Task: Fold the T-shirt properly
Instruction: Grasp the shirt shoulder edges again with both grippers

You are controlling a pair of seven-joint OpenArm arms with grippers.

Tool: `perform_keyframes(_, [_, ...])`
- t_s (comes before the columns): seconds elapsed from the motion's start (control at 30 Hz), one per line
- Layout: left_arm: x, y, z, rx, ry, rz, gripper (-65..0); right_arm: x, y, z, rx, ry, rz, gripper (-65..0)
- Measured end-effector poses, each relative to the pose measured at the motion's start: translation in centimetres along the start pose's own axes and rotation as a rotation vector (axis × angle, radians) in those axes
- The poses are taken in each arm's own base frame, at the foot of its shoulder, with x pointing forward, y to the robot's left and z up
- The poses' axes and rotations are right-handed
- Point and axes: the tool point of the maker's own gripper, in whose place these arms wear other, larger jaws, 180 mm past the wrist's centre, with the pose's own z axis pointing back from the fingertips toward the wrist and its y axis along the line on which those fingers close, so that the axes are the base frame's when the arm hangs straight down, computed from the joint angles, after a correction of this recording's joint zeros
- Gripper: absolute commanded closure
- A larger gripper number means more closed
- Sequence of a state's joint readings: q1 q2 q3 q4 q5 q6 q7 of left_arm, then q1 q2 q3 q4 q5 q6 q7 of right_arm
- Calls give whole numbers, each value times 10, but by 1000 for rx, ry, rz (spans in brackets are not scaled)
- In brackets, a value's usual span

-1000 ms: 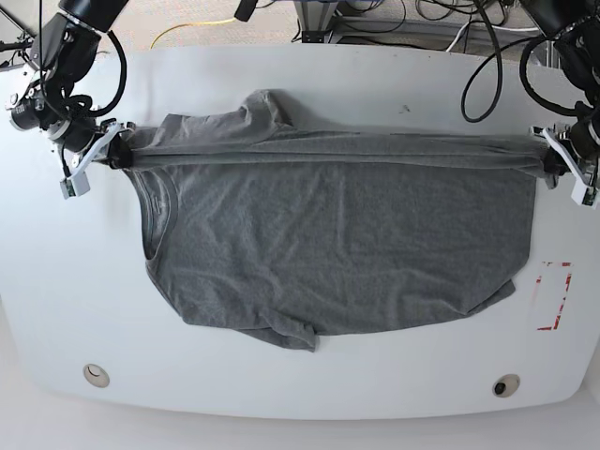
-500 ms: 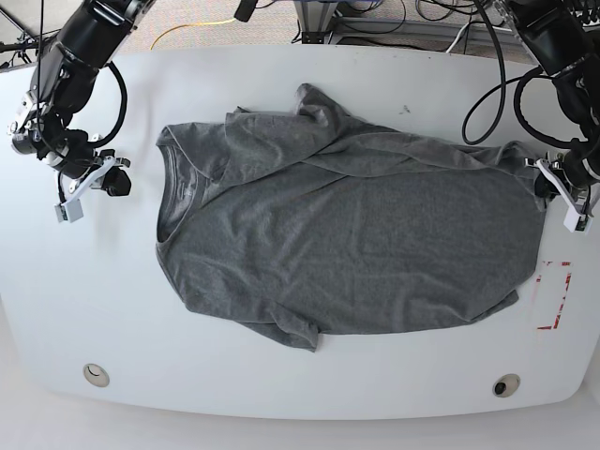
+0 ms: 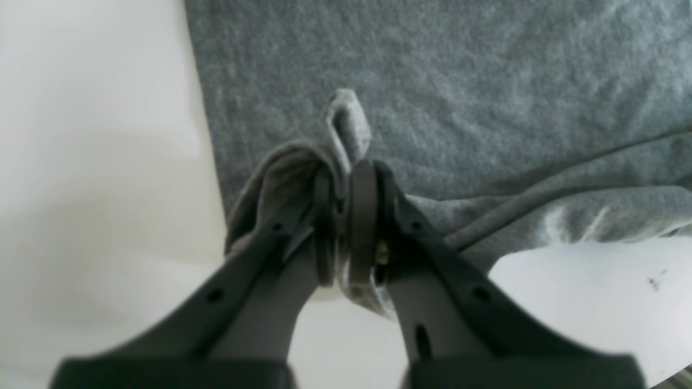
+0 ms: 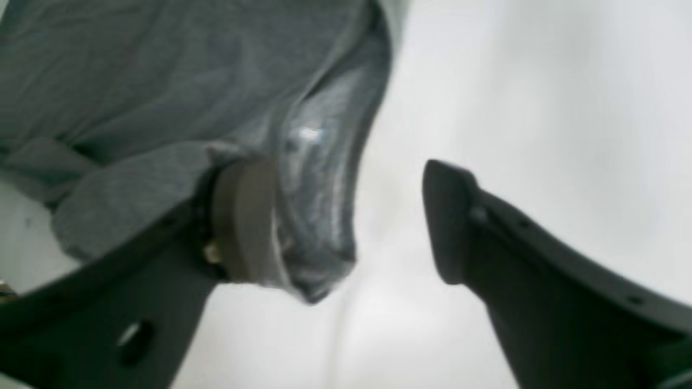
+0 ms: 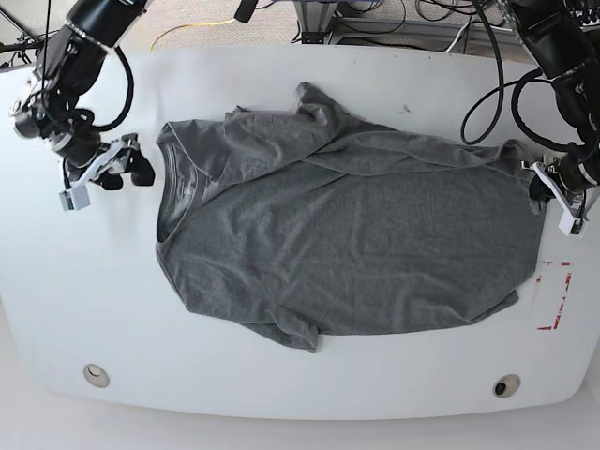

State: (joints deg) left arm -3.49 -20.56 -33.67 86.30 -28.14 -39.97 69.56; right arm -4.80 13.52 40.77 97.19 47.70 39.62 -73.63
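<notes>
The dark grey T-shirt (image 5: pixel 347 244) lies spread on the white table (image 5: pixel 75 281), neck to the left, its far part rumpled and folded over itself. At the shirt's right edge my left gripper (image 5: pixel 541 187) is shut on a bunched corner of it. In the left wrist view the left gripper (image 3: pixel 346 178) pinches a fold of the T-shirt (image 3: pixel 459 81) between its pads. My right gripper (image 5: pixel 131 167) stands open just left of the neck, holding nothing. In the right wrist view the right gripper (image 4: pixel 346 183) gapes wide, and the T-shirt (image 4: pixel 162 70) lies below, beyond one finger (image 4: pixel 243 216).
A red rectangular mark (image 5: pixel 554 295) is on the table at the right. Two round holes (image 5: pixel 96 375) (image 5: pixel 506 385) sit near the front edge. Cables (image 5: pixel 483 75) hang over the back right of the table.
My right gripper has let go of the shirt's neck-side edge and opened. The taut fold stretched between both grippers has dropped back, rumpled, onto the shirt. The left gripper keeps its hold.
</notes>
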Motion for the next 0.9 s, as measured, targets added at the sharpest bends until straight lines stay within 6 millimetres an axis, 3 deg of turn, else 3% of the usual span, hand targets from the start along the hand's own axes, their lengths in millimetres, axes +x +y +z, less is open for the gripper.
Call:
perform_keyframes(0.23, [1,-2,-1,-2,9,-21,-17,-47,45,12,24,59,12,-501])
perform_keyframes(0.43, [-1,-2,-1,-1,17,-23,-17,-81,81,-1,101,125,-42,-501])
perform_keyframes(0.67, [-4,0,0,2,21,-21,-17,-69,127,-24,238,72,0,-501])
perform_keyframes(0.77, [-7,-1,0,0,27,-20,-17,-65,133,-32,268,69,2,-501])
perform_keyframes(0.9, [-8,0,1,5,31,-23,-15,-68,128,-41,275,82,-30,-501])
